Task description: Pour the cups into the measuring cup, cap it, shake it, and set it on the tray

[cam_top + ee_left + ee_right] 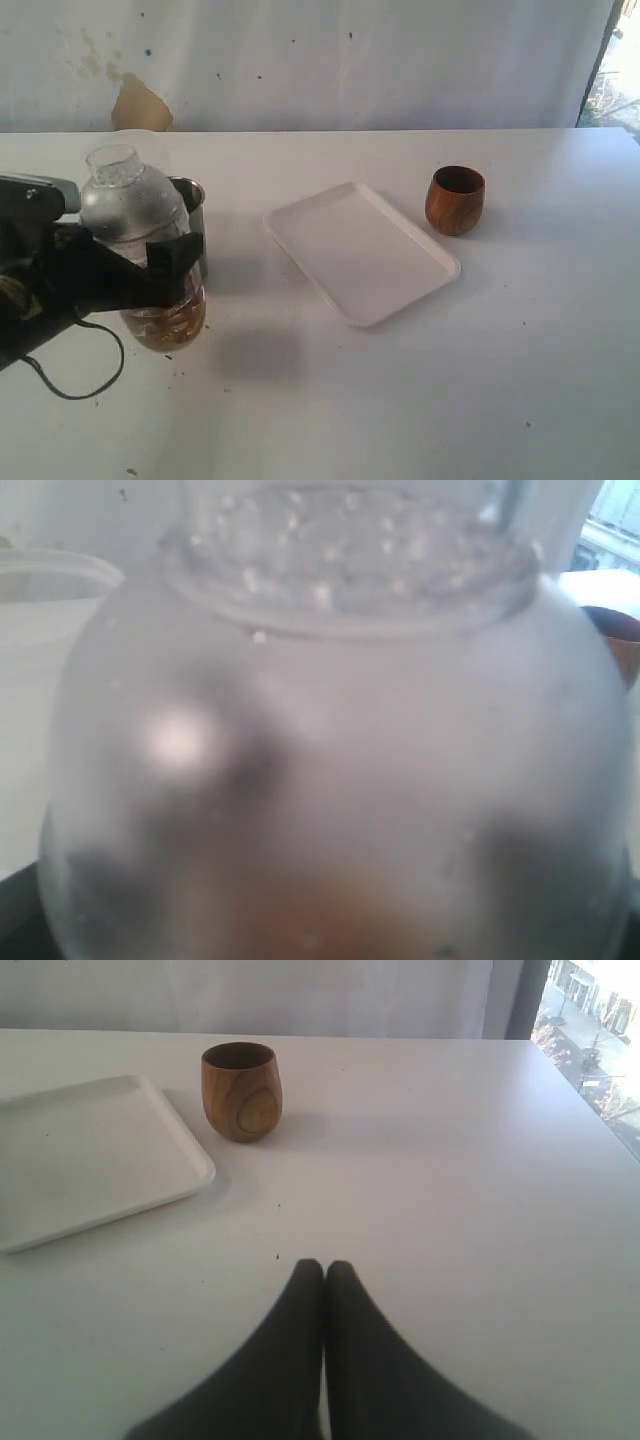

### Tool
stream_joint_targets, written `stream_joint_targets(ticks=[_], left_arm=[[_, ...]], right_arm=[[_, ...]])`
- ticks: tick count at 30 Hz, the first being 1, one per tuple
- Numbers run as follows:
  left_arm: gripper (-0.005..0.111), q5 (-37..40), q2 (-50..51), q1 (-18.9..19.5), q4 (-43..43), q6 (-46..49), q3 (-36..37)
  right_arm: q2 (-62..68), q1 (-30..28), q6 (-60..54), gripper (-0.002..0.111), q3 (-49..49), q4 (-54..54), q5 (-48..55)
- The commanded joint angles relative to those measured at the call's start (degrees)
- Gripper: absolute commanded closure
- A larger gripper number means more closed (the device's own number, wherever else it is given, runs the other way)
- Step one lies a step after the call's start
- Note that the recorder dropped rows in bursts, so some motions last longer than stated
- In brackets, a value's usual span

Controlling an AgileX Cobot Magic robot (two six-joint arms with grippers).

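White cloth hangs behind a white counter (480, 380), and all the work sits at its left end. The left tool (165, 262) is clamped around the measuring cup (168, 318), its dark fingers wrapping the clear wall above a brownish fill at the bottom. A frosted domed lid (130, 205) caps the cup and fills the left wrist view, so the grip cannot be checked there. A soft shadow on the counter beside the cup suggests it is held slightly off the surface, though I cannot be sure. The steel tumbler (192, 200) stands just behind it. The wooden cup (455, 200) stands upright beside the tray's (360, 250) far-right edge, apart from it. The right tool (324, 1270) hangs over bare counter, its jaws pressed together and holding nothing.

With the lid on, the step in hand looks like the shake, or the carry that follows it. To do it well:

- Hold the clamp firm on the wall below the dome, since the wall is smooth.
- Shake in short strokes, away from the tumbler.
- The lid's seating cannot be judged, so avoid tipping the cup far.
- Carry it upright and set it flat on the tray, inside the rim, before letting go.
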Motion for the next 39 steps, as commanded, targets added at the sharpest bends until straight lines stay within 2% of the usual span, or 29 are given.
stream_joint_targets(ticks=[1, 4, 8, 9, 11, 12, 13, 15, 16, 19, 20, 23, 24, 26, 27, 28, 30, 31, 32, 35, 38, 39], left_arm=[[0.107, 14.93, -7.41, -0.81, 7.39, 1.92, -5.51], [0.107, 18.09, -10.50, -1.85, 12.73, 0.83, -7.82], [0.107, 15.47, -10.86, 2.86, 3.57, -2.20, -8.70], [0.107, 15.13, -10.86, 3.16, 6.57, -6.04, -8.70], [0.107, 14.79, -11.42, 1.41, 23.13, -14.07, -8.70], [0.107, 14.79, -11.46, 0.66, 26.54, -15.38, -8.70], [0.107, 14.98, -11.46, 0.62, 25.26, -15.12, -8.70], [0.107, 14.71, -11.46, 2.56, 14.19, -10.56, -8.70], [0.107, 13.97, -11.57, 3.20, 12.40, -10.67, -8.70], [0.107, 11.64, -12.47, 1.64, 25.28, -16.25, -8.70], [0.107, 12.03, -12.73, 1.50, 25.37, -15.10, -8.70], [0.107, 13.74, -12.78, 4.34, 10.87, -9.24, -8.70], [0.107, 13.75, -13.13, 5.10, 11.58, -11.23, -8.70], [0.107, 13.17, -14.44, 3.56, 29.43, -19.03, -8.70], [0.107, 12.51, -14.95, 2.54, 34.43, -21.10, -8.70], [0.107, 13.03, -14.94, 2.17, 33.42, -20.00, -8.85], [0.107, 18.62, -14.82, 4.01, 18.01, -9.91, -9.67], [0.107, 19.84, -14.82, 4.78, 12.93, -6.97, -9.67], [0.107, 20.53, -15.11, 4.93, 12.33, -6.93, -9.67], [0.107, 22.36, -17.28, 2.15, 27.26, -10.85, -9.67], [0.107, 22.68, -17.54, 5.05, 13.91, -5.94, -10.18], [0.107, 22.85, -17.88, 5.49, 14.58, -6.75, -10.27]], right_arm=[[-0.26, -0.44, 0.16, 0.108, 0.41, -0.51, -0.04], [-0.26, -0.44, 0.16, 0.108, 0.41, -0.51, -0.04], [-0.26, -0.44, 0.16, 0.108, 0.41, -0.51, -0.04], [-0.26, -0.44, 0.16, 0.108, 0.41, -0.51, -0.04], [-0.26, -0.44, 0.16, 0.108, 0.41, -0.51, -0.04], [-0.26, -0.44, 0.16, 0.108, 0.41, -0.51, -0.04], [-0.26, -0.44, 0.16, 0.108, 0.41, -0.51, -0.04], [-0.26, -0.44, 0.16, 0.108, 0.41, -0.51, -0.04], [-0.26, -0.44, 0.16, 0.108, 0.41, -0.51, -0.04], [-0.26, -0.44, 0.16, 0.108, 0.41, -0.51, -0.04], [-0.26, -0.44, 0.16, 0.108, 0.41, -0.51, 0.06], [-0.26, -0.44, 0.16, 0.108, 0.41, -0.51, -0.04], [-0.26, -0.44, 0.16, 0.108, 0.41, -0.51, -0.04], [-0.26, -0.44, 0.16, 0.108, 0.41, -0.51, 0.07], [-0.26, -0.44, 0.16, 0.108, 0.41, -0.51, -0.04], [-0.26, -0.44, 0.16, 0.108, 0.41, -0.51, -0.04], [-0.26, -0.44, 0.16, 0.108, 0.41, -0.51, -0.04], [-0.26, -0.44, 0.16, 0.108, 0.41, -0.51, -0.04], [-0.26, -0.44, 0.16, 0.108, 0.41, -0.51, -0.04], [-0.26, -0.44, 0.16, 0.108, 0.41, -0.51, -0.04], [-0.26, -0.44, 0.16, 0.108, 0.41, -0.51, -0.04], [-0.26, -0.44, 0.16, 0.108, 0.41, -0.51, -0.04]])
